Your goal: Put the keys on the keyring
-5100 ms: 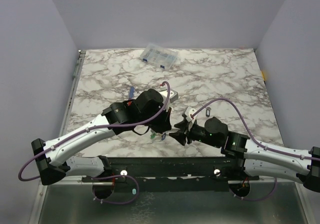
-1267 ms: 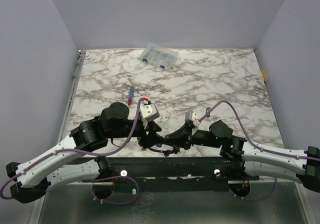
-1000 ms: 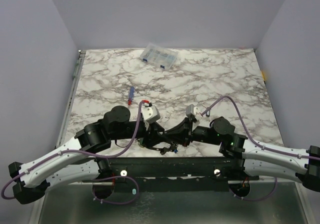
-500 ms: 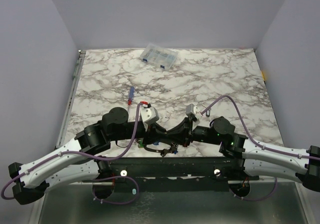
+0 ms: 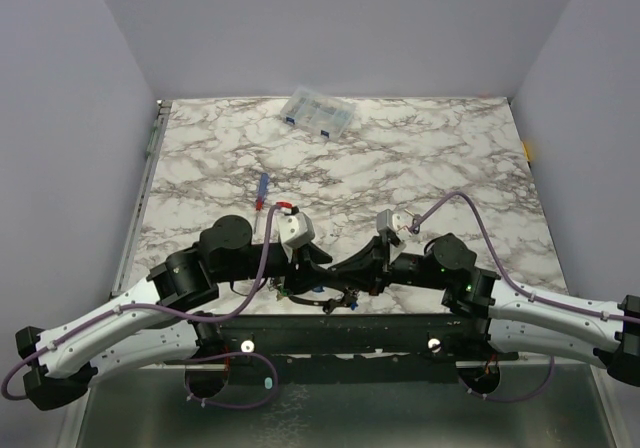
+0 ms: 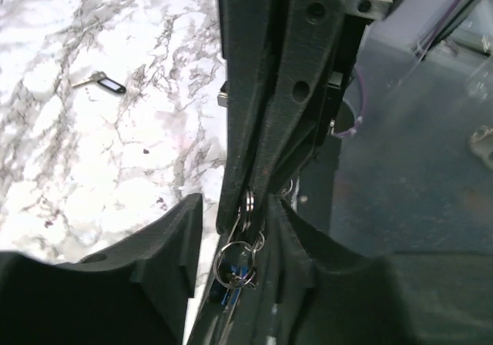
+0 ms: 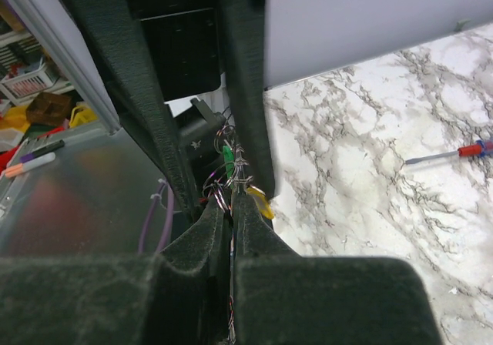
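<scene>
Near edge of marble desk (image 5: 400,158): thin grey metal hoop (image 5: 322,307) pinched betw. R fingers (image 7: 212,229), pressed together — steadied for threading, prob. L fingers (image 6: 166,245) spread round them; green- and yellow-tagged keys (image 7: 228,160) hung there — black-tagged key (image 6: 104,83) left apart.

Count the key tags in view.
4: black tag alone on the table; green tag, yellow tag and blue tag bunched at its near edge. More may be hidden.

Both arms (image 5: 560,313) wear white shells (image 5: 100,320), round black joints (image 5: 225,237), looping purple cables (image 5: 461,198), grey-white wrist cameras, matte black fingers (image 6: 166,245).
</scene>
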`<state>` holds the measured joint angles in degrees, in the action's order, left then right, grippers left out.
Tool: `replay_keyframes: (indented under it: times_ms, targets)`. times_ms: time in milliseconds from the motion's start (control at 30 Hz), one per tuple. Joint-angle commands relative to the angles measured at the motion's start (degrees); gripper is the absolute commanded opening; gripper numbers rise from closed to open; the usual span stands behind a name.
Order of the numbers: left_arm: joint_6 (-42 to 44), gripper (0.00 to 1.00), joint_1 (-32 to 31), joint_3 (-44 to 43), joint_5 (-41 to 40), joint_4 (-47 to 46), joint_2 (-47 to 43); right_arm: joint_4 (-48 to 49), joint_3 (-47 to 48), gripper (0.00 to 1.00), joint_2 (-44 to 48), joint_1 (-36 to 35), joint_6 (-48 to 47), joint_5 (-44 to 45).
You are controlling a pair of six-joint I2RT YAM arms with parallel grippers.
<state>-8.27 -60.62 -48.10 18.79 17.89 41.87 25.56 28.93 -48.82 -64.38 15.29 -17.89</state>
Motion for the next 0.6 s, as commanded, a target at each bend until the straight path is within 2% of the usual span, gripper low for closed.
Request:
replay_keyframes:
  times_ms: [0,33,167,567]
  targets:
    - [-1.74,0.48,-0.02,-0.84,-1.03,-0.20,-2.13,3.18,1.19,0.01,1.29,-0.13,-1.04,-3.00]
    - [-1.86,0.48,-0.07,-0.97,-1.26,-0.16,-2.26,3.02,1.29,0.01,1.23,-0.13,-1.08,-2.98]
    - [-2.38,0.36,-0.02,-1.38,-0.55,-0.16,-2.00,2.89,1.39,0.00,1.19,-0.13,-1.05,-2.84]
    - [-2.52,0.37,-0.02,0.26,0.68,-0.21,-0.96,3.41,2.02,0.01,1.20,-0.13,-0.72,-3.81]
